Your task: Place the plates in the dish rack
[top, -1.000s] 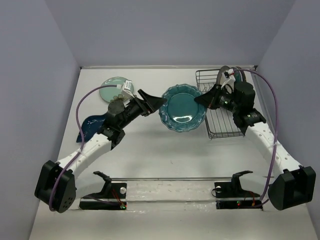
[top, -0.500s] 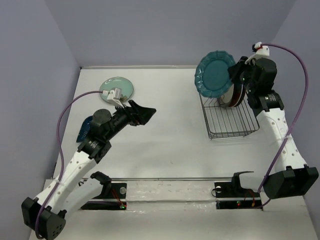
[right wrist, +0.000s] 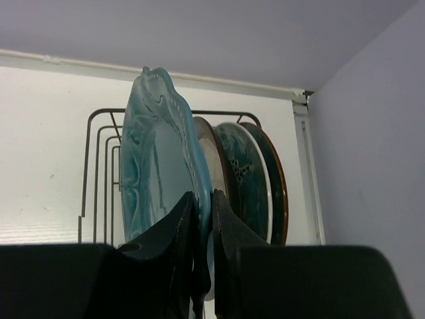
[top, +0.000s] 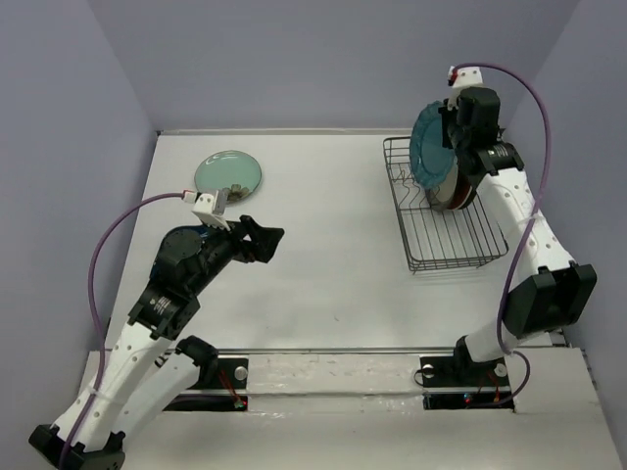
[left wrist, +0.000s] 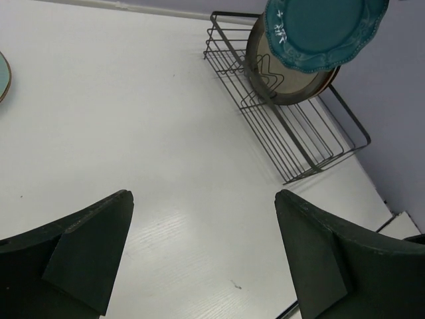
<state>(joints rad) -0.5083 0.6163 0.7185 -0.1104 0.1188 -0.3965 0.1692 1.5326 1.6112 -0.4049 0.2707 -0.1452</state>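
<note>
My right gripper is shut on the rim of the scalloped teal plate. It holds that plate upright on edge over the far end of the black wire dish rack. Just behind it three plates stand in the rack: a cream one, a dark patterned one and a brown-rimmed one. A mint green plate lies flat at the far left of the table. My left gripper hangs open and empty over the table's middle left, well apart from every plate.
The rack's near part holds only wire tines. The right wall stands close beside the rack. A metal rail runs along the near edge by the arm bases. The mint plate's edge shows at the left of the left wrist view.
My right arm has carried the teal plate right from above the table's middle and turned it on edge over the rack. My left arm has drawn back toward the near left.
</note>
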